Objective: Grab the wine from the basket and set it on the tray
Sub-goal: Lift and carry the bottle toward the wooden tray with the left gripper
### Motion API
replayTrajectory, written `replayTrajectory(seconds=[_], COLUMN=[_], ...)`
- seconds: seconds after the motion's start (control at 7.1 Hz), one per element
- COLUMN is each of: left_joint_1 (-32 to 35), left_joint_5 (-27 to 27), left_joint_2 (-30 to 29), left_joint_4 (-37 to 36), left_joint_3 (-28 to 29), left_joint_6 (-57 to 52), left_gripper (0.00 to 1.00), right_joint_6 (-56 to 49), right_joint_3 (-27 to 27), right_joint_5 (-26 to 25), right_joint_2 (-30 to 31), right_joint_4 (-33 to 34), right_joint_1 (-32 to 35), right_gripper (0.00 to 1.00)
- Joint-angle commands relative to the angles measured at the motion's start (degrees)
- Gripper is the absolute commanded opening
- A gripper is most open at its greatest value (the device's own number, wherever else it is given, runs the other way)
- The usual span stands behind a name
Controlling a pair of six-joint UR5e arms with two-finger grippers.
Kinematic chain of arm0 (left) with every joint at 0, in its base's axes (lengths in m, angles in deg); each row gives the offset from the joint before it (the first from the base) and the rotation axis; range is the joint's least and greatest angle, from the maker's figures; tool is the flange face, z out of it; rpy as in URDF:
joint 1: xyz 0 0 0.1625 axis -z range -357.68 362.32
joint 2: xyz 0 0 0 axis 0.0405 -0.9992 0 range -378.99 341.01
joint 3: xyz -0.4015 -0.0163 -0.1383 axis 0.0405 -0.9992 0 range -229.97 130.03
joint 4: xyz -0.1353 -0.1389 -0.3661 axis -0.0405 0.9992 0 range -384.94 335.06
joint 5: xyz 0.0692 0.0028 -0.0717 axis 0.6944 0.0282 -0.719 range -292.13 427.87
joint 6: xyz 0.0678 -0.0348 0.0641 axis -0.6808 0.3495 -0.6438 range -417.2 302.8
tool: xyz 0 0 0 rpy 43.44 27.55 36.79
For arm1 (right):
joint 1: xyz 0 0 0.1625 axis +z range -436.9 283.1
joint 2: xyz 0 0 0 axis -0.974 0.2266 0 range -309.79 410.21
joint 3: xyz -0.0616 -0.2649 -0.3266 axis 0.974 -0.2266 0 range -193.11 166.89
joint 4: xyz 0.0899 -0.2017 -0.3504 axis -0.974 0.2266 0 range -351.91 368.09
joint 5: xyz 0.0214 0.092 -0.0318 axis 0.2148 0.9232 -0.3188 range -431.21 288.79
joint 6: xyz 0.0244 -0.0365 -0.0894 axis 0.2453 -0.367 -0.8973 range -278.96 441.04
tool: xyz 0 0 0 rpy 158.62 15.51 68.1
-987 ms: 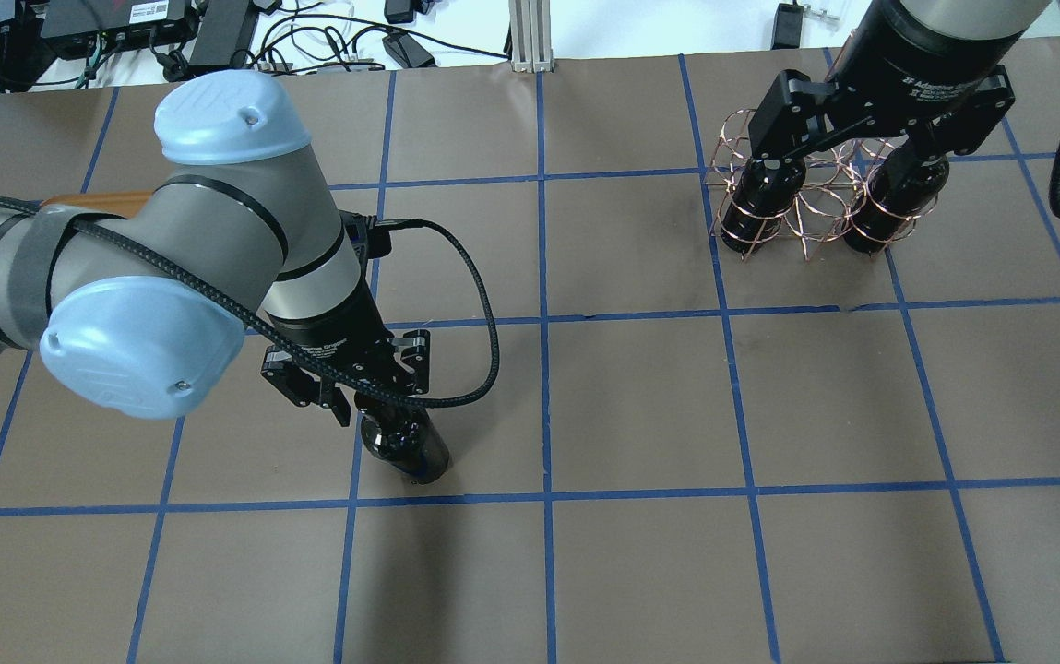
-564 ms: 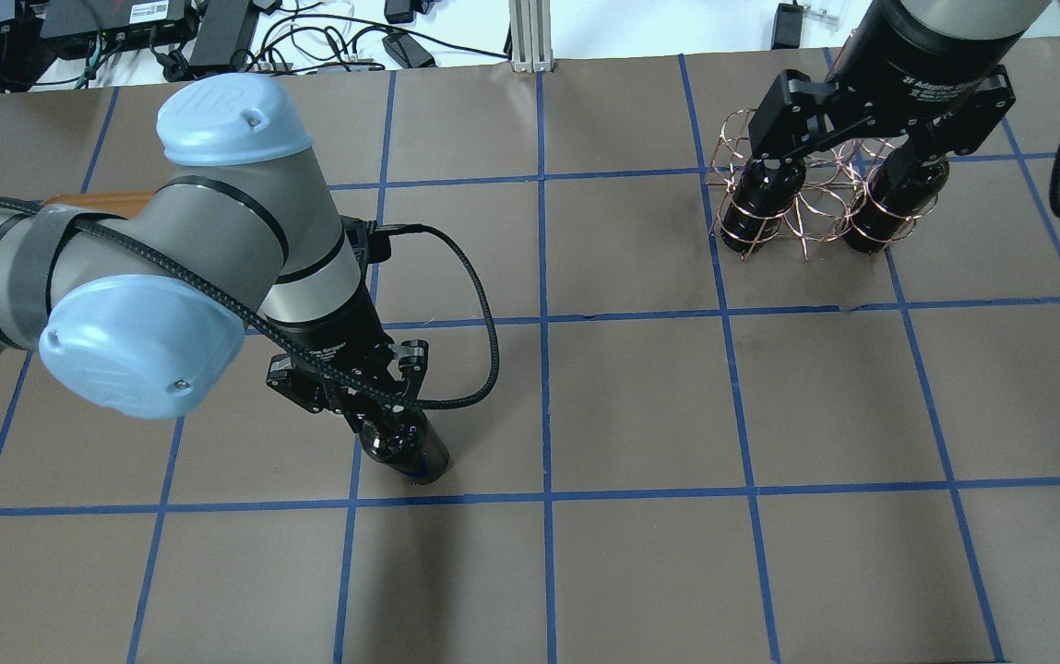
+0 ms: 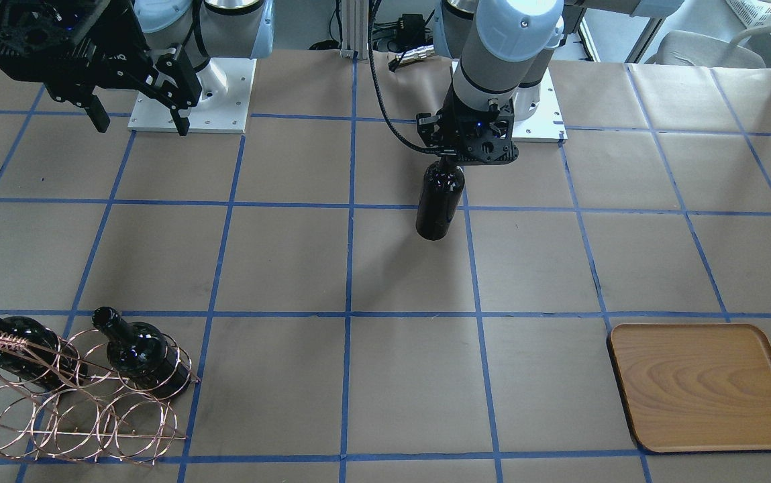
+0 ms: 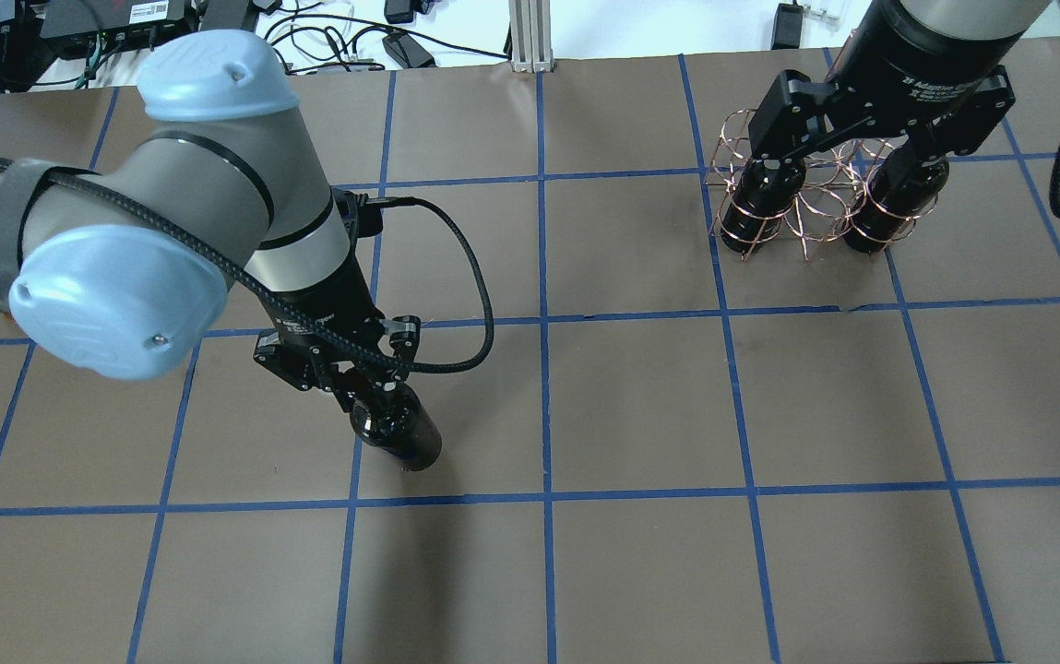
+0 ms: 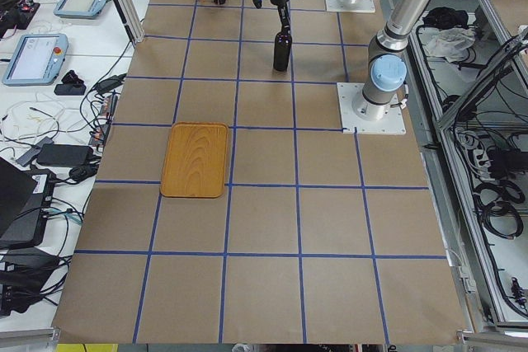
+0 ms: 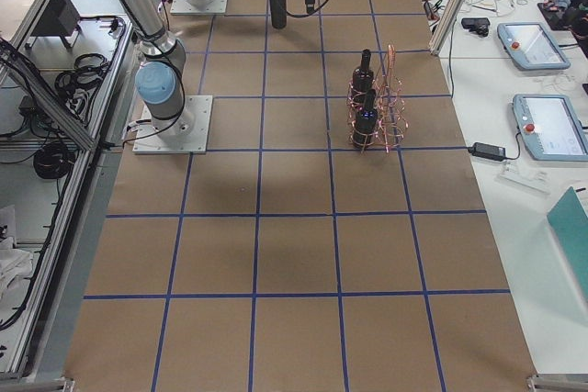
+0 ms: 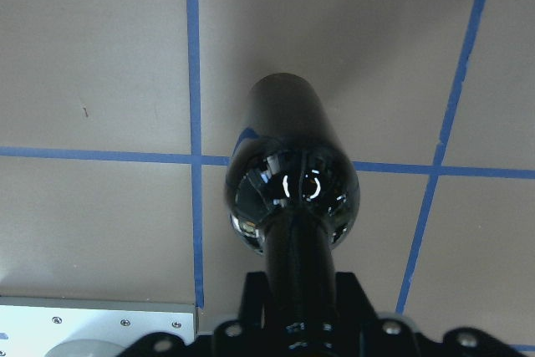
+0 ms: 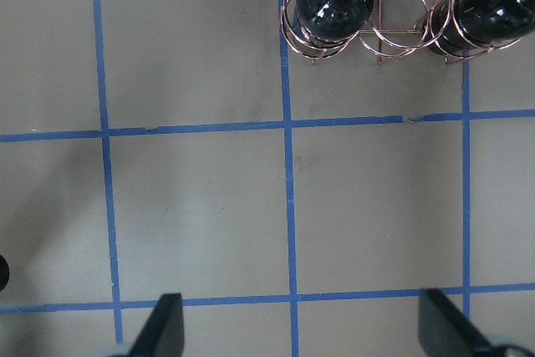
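Observation:
My left gripper (image 4: 356, 380) is shut on the slim neck of a near-black wine bottle (image 4: 398, 434). The bottle hangs roughly upright over the table's middle (image 3: 439, 201). The left wrist view shows the bottle (image 7: 292, 173) straight below the fingers. Whether its base touches the table I cannot tell. The copper wire basket (image 3: 76, 409) holds two more bottles (image 3: 143, 359) (image 3: 9, 335). My right gripper (image 4: 848, 152) is open and empty, high above the table on the robot's side of the basket (image 8: 393, 14). The wooden tray (image 3: 704, 386) lies flat and empty at the far left.
Blue tape lines grid the brown table cover. Cables and power boxes (image 4: 216, 28) lie beyond the table's far edge. The arms' white base plates (image 3: 190, 94) sit at the robot's side. Operator pendants (image 5: 37, 55) lie on a side bench.
My left gripper closed from open onto the bottle's neck. The left arm then rose and shifted slightly left and away, taking the bottle with it. The right arm stayed still.

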Motion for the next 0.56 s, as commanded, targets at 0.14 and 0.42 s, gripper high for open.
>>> replayTrajectory(seconds=[0.14, 0.42], left_joint_1=[-6.75, -13.78], left_joint_5=[2.07, 3.64], left_joint_2=[-4.56, -8.6], left_joint_4=[2.99, 2.9], left_joint_3=[10.44, 16.5], left_joint_6=[-8.34, -16.25], left_gripper=[0.0, 0.0], right_joint_6=[0.0, 0.0], right_joint_3=[0.0, 0.0], right_joint_5=[0.0, 0.0], right_joint_2=[0.0, 0.0], right_joint_4=[0.0, 0.0], right_joint_1=[0.0, 0.0], right_gripper=[1.0, 1.0])
